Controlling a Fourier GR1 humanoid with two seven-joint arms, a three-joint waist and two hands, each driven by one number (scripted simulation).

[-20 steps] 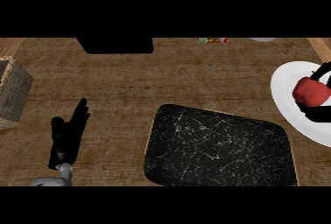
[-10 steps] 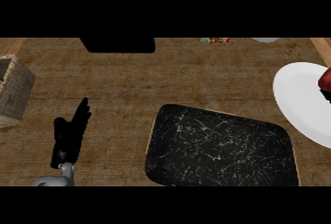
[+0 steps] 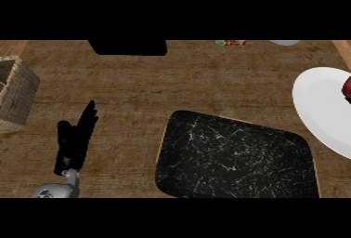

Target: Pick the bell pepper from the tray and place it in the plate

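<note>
Nearest the lower edge lies the black, white-veined stone tray (image 3: 237, 158), a rounded rectangle with a thin tan rim, turned slightly askew on the brown wood-grained counter (image 3: 171, 88). Its mottled top carries nothing. To its left the robot's left hand (image 3: 74, 139) rests flat over the counter, matte black, fingers straight and held together, pointing away from the robot; its grey wrist shows at the lower edge. The right hand shows only as a small black bit at the right edge.

Farther up at the right edge sits the smooth white round plate (image 3: 319, 109), cut off by the frame. On its right side a small dark red sliver of the glossy bell pepper (image 3: 347, 88) shows against the white; so little is visible that its long axis and which way it points cannot be told.

At the left edge stands a tan wicker basket (image 3: 15, 93) with coarse weave. Along the far edge are a flat black rectangular block (image 3: 128, 47), a small multicoloured object (image 3: 231, 42) and a pale grey rounded thing (image 3: 284, 42).
</note>
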